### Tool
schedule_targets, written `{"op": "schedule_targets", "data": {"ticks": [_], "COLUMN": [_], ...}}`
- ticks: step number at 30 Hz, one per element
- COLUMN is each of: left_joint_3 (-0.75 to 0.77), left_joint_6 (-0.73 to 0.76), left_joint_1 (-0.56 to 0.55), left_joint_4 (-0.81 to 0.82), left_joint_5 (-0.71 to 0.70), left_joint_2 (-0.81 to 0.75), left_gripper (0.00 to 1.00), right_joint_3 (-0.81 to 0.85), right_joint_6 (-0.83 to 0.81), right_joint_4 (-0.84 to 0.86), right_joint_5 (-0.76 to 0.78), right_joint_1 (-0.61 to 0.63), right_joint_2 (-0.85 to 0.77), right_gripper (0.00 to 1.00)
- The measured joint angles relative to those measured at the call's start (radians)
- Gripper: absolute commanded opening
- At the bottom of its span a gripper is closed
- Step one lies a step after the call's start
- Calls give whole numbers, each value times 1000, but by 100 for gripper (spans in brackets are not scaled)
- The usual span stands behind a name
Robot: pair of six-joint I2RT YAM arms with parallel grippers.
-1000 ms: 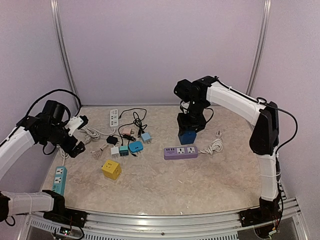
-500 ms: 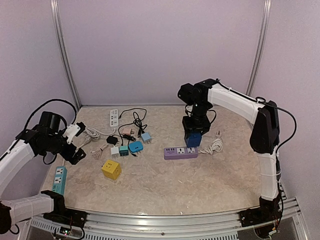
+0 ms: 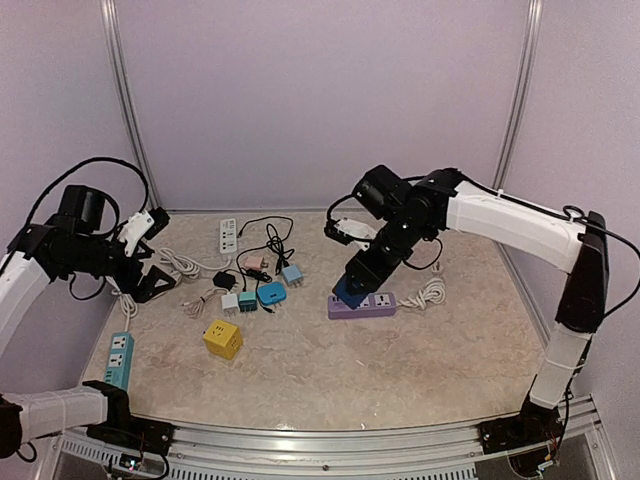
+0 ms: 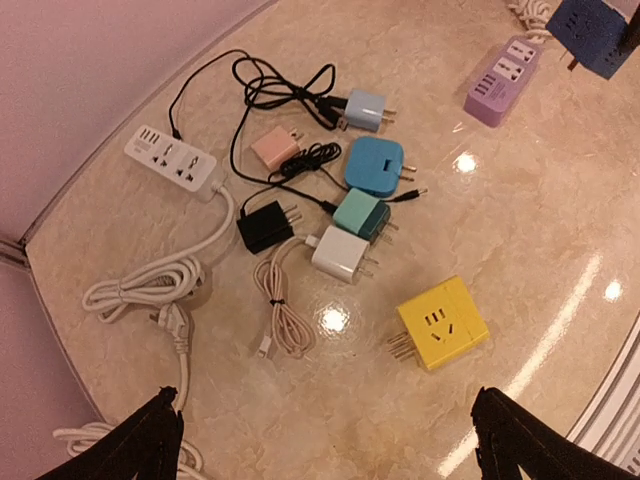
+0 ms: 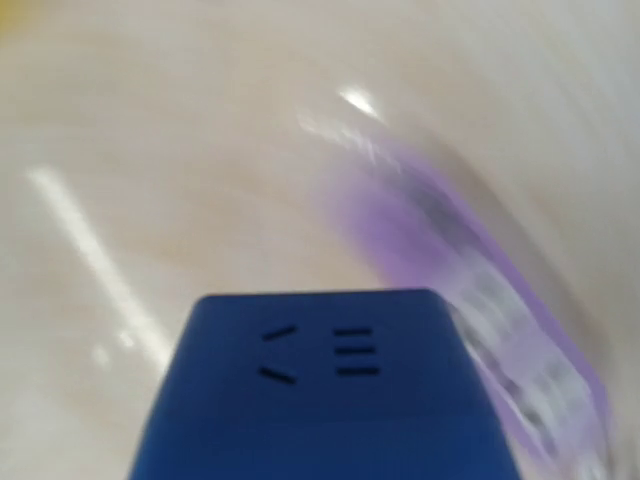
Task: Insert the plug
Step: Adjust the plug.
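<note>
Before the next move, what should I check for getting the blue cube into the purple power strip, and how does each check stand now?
1. The right pincer grips the blue cube: ok.
2. Cube over the purple power strip: ok, at the end away from its cord.
3. Cube level: not ok, tilted.
4. Alignment for insertion: cannot tell, right wrist view blurred.
5. Strip flat, face up: ok.
6. The left pincer open, away from strip: ok.

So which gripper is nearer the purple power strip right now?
Right. The right gripper, holding the blue adapter cube, hovers just over the left end of the purple power strip. The left gripper hangs open far off to the left, above the white cords.
</note>
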Motion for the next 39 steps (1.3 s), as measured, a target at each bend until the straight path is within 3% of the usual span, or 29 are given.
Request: {"op": "schedule_targets", "data": {"ticks": [3, 6, 12, 17, 31, 36, 39], "left_joint_3": [143, 275, 512, 598, 642, 642, 648], "left_joint_6": [18, 23, 24, 26, 69, 89, 96], "left_joint_1": [-45, -162, -482, -693, -764, -782, -787], "left_joint_4": [-38, -79, -154, -170, -216, -220, -220], "left_joint_5": [81, 119, 47, -30, -58, -81, -102], "left_joint_2": [21, 50, 165, 265, 325, 336, 340], "left_gripper": [99, 99, 99, 99, 91, 71, 68], "right_joint_3": [-188, -326, -356, -356, -344, -341, -338], "right_joint_6": [-180, -307, -476, -537, -558, -540, -530], "right_joint_4": [239, 464, 760, 896, 1041, 1059, 1059], "right_joint_5": [-137, -258, -314, -345, -311, -292, -299], "right_joint_1": [103, 134, 183, 247, 288, 288, 293], "right_joint_2": [-207, -343, -307, -264, -264, -264, -261], "right_gripper": [0, 0, 0, 0, 0, 0, 0]}}
